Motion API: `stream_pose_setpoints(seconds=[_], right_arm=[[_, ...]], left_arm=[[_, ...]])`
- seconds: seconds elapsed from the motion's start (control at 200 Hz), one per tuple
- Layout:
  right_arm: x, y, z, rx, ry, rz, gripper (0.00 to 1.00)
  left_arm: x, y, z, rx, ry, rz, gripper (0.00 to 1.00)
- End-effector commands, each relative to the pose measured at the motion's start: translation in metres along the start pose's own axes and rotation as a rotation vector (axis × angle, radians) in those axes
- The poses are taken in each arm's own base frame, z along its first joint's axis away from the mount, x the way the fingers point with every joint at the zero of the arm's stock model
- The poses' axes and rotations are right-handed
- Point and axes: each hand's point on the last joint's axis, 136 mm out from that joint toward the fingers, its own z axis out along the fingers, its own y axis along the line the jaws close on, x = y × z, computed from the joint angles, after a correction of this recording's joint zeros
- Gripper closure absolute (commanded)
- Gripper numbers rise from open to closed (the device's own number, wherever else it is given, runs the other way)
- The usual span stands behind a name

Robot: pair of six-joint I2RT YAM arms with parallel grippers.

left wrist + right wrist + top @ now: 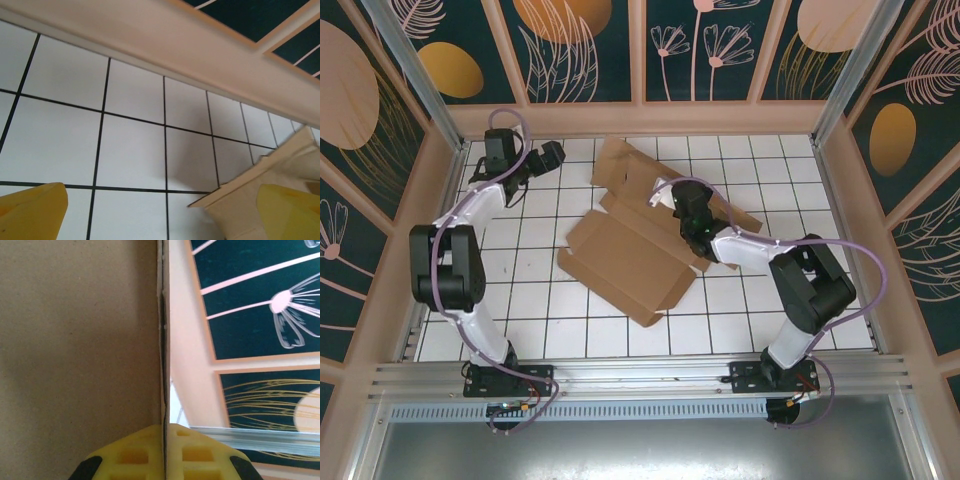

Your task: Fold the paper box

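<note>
Paper box [625,262] is lying mid-table, partly hiding under the right arm [800,280]. Right gripper [164,432] is pinching its panel edge. Left gripper [160,215] is hanging wide open, empty, fingers [30,212] cropped.

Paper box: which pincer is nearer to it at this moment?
Right. The right pincer is shut on a panel edge of the paper box; the left pincer hangs open over the tiles, beside the box's far-left flap, not touching.
</note>
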Motion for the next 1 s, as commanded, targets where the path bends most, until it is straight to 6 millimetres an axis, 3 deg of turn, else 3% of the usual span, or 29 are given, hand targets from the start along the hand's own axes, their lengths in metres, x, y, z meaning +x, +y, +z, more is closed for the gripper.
stream_pose_setpoints(seconds=[0.0,0.205,0.445,0.731,0.996], right_arm=[[-0.01,-0.033,-0.006,0.19,-0.025,-0.034,1.0],[-0.018,-0.025,-0.013,0.258,-0.079,-0.087,1.0],[-0.033,-0.029,-0.029,0.421,-0.14,-0.129,1.0],[-0.037,-0.02,-0.032,0.519,-0.129,-0.144,1.0],[-0.043,-0.005,-0.032,0.5,-0.138,-0.111,1.0]], left_arm=[[-0.004,-0.001,0.015,0.04,0.025,-0.024,0.05],[-0.002,0.01,0.053,0.045,0.075,-0.014,0.09],[0.003,0.007,0.092,0.113,0.162,0.032,0.08],[0.014,0.009,0.107,0.151,0.203,0.049,0.08],[0.025,0.009,0.121,0.138,0.214,0.061,0.13]])
